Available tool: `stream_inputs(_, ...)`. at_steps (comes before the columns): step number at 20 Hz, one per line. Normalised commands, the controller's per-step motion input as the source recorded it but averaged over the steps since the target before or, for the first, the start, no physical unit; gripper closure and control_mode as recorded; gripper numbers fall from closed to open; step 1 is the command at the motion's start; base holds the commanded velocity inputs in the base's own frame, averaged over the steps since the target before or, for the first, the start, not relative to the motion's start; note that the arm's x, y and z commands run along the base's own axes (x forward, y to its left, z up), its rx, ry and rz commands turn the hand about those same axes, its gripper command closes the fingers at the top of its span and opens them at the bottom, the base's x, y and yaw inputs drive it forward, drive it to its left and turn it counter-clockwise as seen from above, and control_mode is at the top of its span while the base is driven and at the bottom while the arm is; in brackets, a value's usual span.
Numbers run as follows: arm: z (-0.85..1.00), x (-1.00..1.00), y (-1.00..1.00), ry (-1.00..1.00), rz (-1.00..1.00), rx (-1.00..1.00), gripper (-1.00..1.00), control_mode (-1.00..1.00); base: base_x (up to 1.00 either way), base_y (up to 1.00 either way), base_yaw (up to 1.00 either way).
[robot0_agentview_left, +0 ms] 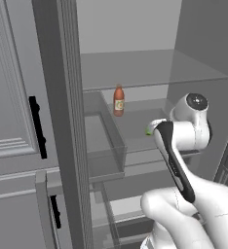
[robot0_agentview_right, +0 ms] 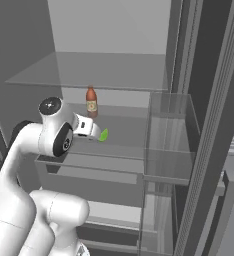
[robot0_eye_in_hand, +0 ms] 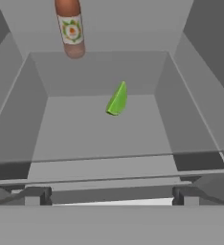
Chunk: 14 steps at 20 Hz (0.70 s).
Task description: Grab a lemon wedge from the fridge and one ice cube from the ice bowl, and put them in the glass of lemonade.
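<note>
Fridge (robot0_agentview_left: 62,121) stands with its doors swung wide, dark grey, and its interior faces the base from both sides; a clear glass shelf (robot0_agentview_right: 89,75) spans the upper part of the compartment, and a transparent door bin (robot0_agentview_right: 169,140) hangs on the right door in the right base view. White arm (robot0_agentview_left: 184,131) reaches forward into the compartment at the height of the middle shelf (robot0_eye_in_hand: 99,129), its hand pointing inward. An orange bottle (robot0_agentview_left: 118,100) with a label stands upright toward the back of that shelf, to the left of the hand's line in the hand view. Jaws (robot0_eye_in_hand: 111,197) are released, spread wide, with nothing between them; their two dark tips sit far apart at the bottom of the hand view. Lemon wedge (robot0_eye_in_hand: 117,99), a small green piece, lies on the grey shelf floor ahead of the jaws, roughly centred between the two tips but well apart from them, no finger touching it. In the right base view the wedge (robot0_agentview_right: 103,135) shows just beyond the front of the hand, nearer than the bottle and to its right.
</note>
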Motion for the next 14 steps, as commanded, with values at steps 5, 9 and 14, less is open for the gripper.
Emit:
stream_inputs(5, -0.22, 0.39, 0.00, 0.00, 0.00, 0.00, -1.00, -1.00, 0.00, 0.00, 0.00)
stream_inputs(9, -0.11, 0.49, 0.00, 0.01, 0.00, 0.00, -1.00, -1.00, 0.00, 0.00, 0.00)
stream_inputs(14, -0.12, 0.60, 0.00, 0.07, -0.01, 0.01, -1.00, -1.00, 0.00, 0.00, 0.00)
